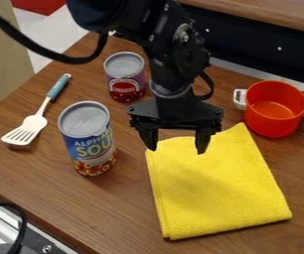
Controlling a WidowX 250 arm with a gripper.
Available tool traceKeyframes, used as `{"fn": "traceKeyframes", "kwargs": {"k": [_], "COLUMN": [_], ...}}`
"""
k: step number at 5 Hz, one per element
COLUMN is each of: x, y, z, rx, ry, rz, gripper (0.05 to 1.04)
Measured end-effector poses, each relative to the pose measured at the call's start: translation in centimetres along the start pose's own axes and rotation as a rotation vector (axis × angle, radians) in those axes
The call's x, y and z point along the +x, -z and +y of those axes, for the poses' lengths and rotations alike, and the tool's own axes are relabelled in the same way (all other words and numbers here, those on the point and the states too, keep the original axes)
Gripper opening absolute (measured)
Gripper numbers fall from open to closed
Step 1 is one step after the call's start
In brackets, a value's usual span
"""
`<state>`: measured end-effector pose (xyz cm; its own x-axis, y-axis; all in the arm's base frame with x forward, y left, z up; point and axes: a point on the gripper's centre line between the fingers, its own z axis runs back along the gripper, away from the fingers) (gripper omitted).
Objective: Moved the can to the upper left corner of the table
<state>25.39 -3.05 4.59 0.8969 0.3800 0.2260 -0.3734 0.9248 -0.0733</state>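
So the tall can [90, 141] says "ALPHA" and "SOU" on its label, lol. Small can's [125, 82] print is too blurry.

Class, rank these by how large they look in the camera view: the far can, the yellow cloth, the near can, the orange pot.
1. Yellow cloth
2. Near can and orange pot: too alike to rank
3. Far can
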Motion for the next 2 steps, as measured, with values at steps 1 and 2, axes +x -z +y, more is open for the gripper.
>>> {"fn": "traceKeyframes", "kwargs": {"k": [1,2], "x": [-0.4,1.9], "y": [0.4,0.1], "z": [0.1,-0.2], "rx": [0.009,-0.007], "ry": [-0.006,-0.119], "rz": [0.025,0.053], "gripper": [0.998,0.998]}}
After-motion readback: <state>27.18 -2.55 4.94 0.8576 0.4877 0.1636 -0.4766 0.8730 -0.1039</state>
